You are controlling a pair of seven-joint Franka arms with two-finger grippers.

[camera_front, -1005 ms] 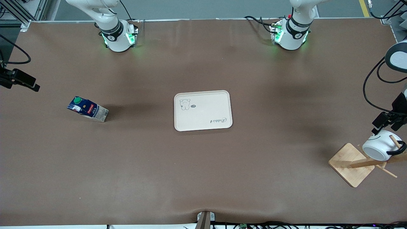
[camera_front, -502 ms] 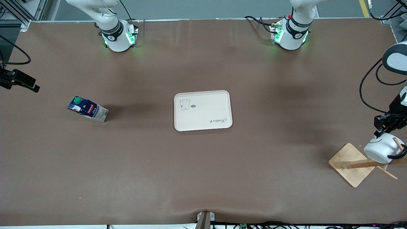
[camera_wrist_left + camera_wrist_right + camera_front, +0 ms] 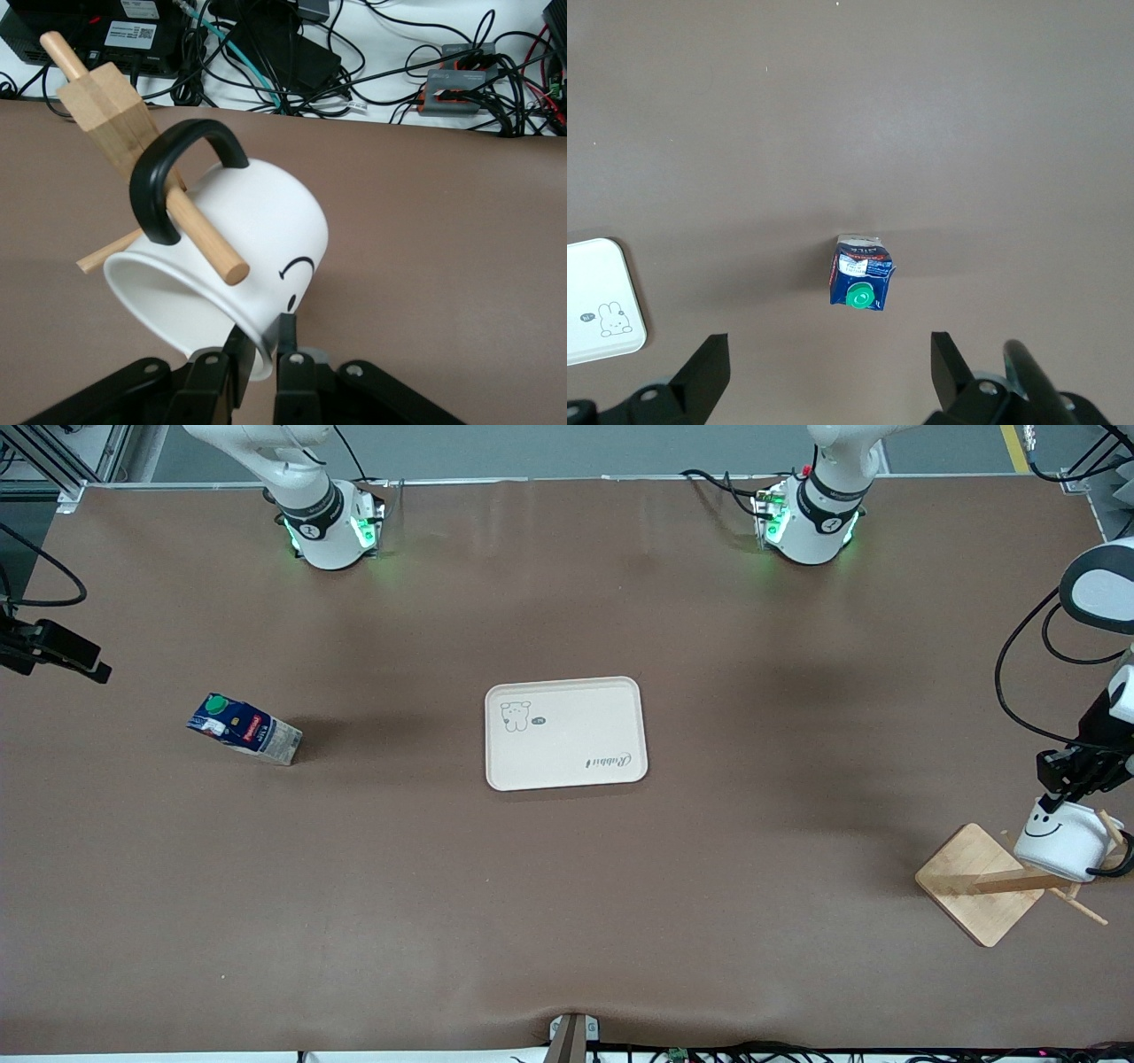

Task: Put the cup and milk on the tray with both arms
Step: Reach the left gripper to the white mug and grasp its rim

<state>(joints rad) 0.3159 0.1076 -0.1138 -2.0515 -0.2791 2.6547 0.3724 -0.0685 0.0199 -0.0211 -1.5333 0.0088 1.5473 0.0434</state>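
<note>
The white cup (image 3: 1059,841) with a black smiley hangs tilted by its black handle on a peg of the wooden rack (image 3: 974,881) at the left arm's end of the table. My left gripper (image 3: 1056,795) is shut on the cup's rim. In the left wrist view the cup (image 3: 257,230) has its rim between my left gripper's (image 3: 264,343) two fingers, and the peg (image 3: 208,241) passes through the handle. The blue milk (image 3: 246,729) stands at the right arm's end. My right gripper (image 3: 828,372) is open and empty, high over the milk (image 3: 859,283). The cream tray (image 3: 567,732) lies mid-table, empty.
The rack's wooden post (image 3: 106,106) and pegs stick out close around the cup. A corner of the tray (image 3: 594,301) shows in the right wrist view. Cables and boxes lie off the table's edge (image 3: 354,53) near the rack.
My left gripper has shifted slightly toward the tray and turned the cup on its peg, so the smiley now faces the front camera. The right arm, milk and tray have not moved.
</note>
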